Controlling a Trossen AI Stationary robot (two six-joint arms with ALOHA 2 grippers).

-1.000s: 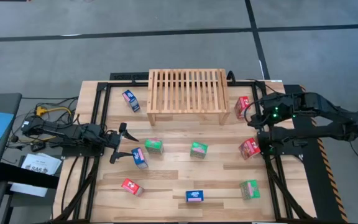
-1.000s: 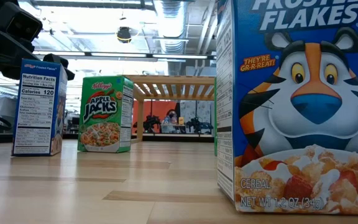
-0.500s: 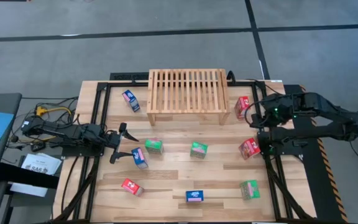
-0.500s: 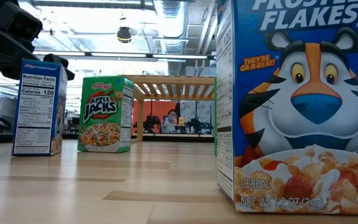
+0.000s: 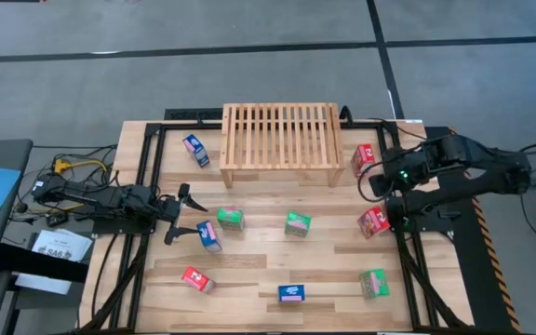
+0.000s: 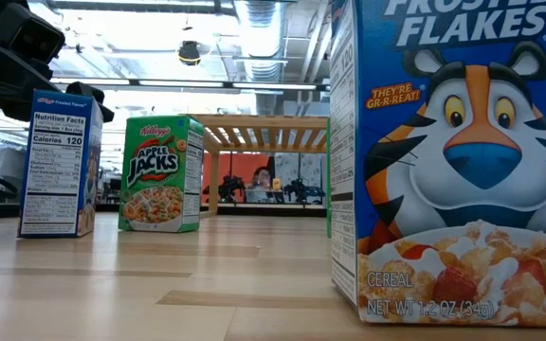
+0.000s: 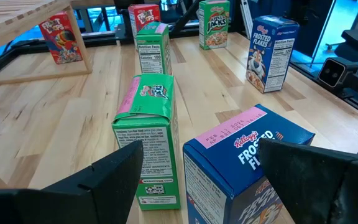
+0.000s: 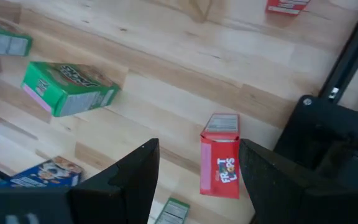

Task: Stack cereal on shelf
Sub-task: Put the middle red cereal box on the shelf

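The slatted wooden shelf (image 5: 280, 140) stands at the table's far middle. Small cereal boxes stand scattered on the table: red (image 5: 373, 221), (image 5: 364, 158), (image 5: 196, 279); green (image 5: 231, 219), (image 5: 297, 224), (image 5: 374, 283); blue (image 5: 209, 235), (image 5: 195, 150), (image 5: 292, 293). My left gripper (image 5: 182, 213) lies low at the left, open. The blue box (image 7: 247, 165) stands just ahead of its fingers, a green box (image 7: 149, 134) beside that. My right gripper (image 5: 378, 180) hangs open, high over the right side, pointing steeply down above a red box (image 8: 220, 163).
The black frame rails (image 5: 408, 242) of the arm mounts run along both table sides. Cables and a paper lie off the left edge (image 5: 63, 244). Bare wood shows between the boxes in front of the shelf (image 5: 277, 195).
My right gripper has shifted a little toward the table's near edge and tipped further downward, its fingers still open. The boxes and my left arm have kept still.
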